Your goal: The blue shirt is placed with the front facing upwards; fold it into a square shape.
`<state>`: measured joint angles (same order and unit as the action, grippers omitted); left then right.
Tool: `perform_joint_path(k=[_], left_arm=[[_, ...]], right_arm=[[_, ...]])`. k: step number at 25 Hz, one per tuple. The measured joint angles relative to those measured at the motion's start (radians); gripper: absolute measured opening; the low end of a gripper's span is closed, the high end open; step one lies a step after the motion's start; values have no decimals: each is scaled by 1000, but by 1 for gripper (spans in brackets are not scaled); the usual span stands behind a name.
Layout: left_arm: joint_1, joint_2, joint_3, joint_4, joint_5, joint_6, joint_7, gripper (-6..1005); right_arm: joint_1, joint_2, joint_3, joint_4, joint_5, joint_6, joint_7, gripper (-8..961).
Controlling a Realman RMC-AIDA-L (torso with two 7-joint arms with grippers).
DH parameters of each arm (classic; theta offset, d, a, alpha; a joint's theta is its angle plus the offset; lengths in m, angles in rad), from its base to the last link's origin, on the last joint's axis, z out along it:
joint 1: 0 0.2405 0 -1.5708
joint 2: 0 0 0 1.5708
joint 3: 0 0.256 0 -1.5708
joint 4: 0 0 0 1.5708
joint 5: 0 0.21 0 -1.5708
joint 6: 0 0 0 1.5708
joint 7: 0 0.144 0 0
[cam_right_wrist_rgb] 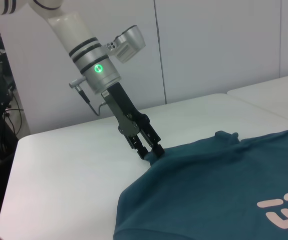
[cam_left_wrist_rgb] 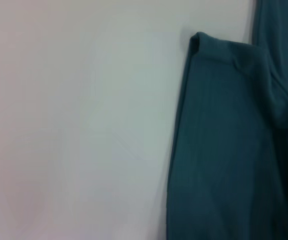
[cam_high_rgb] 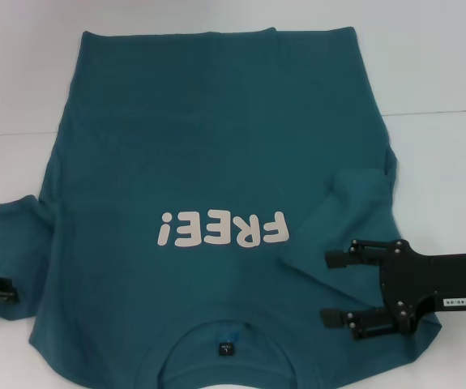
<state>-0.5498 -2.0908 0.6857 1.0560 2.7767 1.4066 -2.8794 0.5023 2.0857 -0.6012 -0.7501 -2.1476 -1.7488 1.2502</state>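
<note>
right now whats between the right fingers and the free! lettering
Only blue shirt fabric: a folded-in sleeve flap lies between the right gripper and the FREE! lettering, seen in the head view.

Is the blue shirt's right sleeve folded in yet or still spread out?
Folded in. The blue shirt has its right sleeve lying over the body, beside the open right gripper. The left sleeve is spread, left gripper at its edge.

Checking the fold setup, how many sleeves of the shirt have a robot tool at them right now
2. The left tool is down at the blue shirt's left sleeve edge; the right tool, open, hovers over the folded-in right sleeve.
</note>
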Motion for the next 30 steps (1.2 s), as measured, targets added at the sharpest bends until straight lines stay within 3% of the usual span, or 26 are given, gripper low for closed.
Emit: perform_joint_path(k=[20, 26, 30], left_arm=[[-21, 2, 0, -46, -27, -32, 11, 777], [-26, 2, 8, -48, -17, -34, 13, 735], [-27, 2, 7, -48, -16, -35, 13, 581]], right_arm=[[-8, 1, 1, 9, 0, 2, 0, 916], [-8, 1, 2, 9, 0, 2, 0, 916], [-8, 1, 2, 9, 0, 2, 0, 916]])
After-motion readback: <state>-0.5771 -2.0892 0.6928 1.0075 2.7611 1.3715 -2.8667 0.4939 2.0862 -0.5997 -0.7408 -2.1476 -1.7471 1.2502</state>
